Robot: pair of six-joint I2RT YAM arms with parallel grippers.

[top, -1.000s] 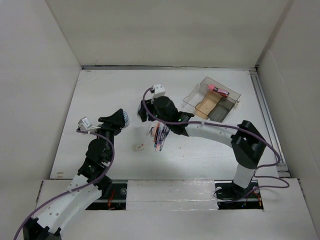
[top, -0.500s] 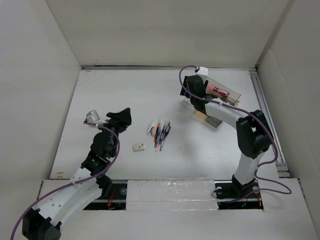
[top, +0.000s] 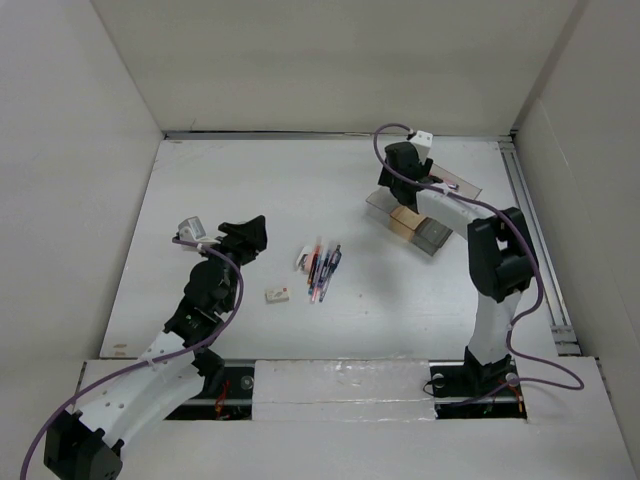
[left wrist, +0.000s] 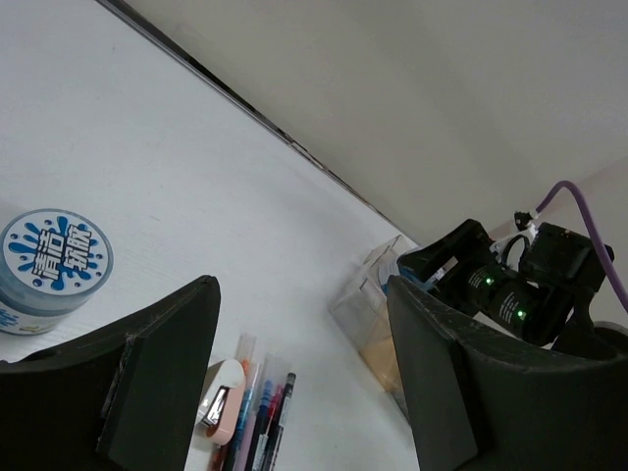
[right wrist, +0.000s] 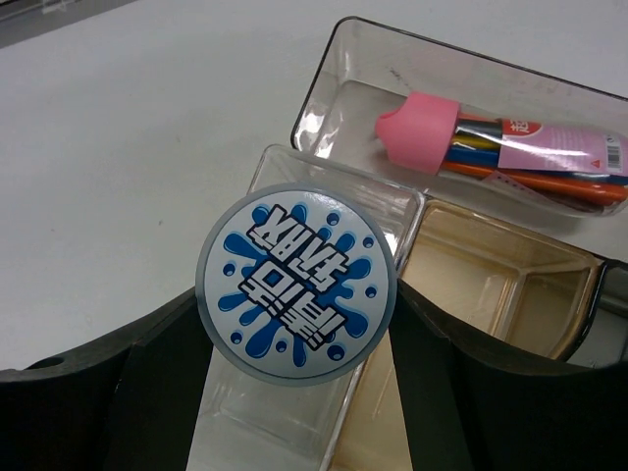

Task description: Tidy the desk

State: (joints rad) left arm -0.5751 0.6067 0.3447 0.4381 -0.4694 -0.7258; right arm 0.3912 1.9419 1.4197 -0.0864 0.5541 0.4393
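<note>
round blue-label tub point(right wrist: 296, 284) gripped in right jaws above clear tray point(right wrist: 316, 93); left jaws held wide and empty over surface point(top: 230, 180) near loose pens point(top: 320, 268)

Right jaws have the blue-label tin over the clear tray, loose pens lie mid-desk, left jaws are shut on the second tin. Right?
No. The left jaws are open and empty; the left wrist view shows the second tin sitting on the desk, outside them. The rest holds: blue-label tin over the clear tray, loose pens mid-desk.
</note>
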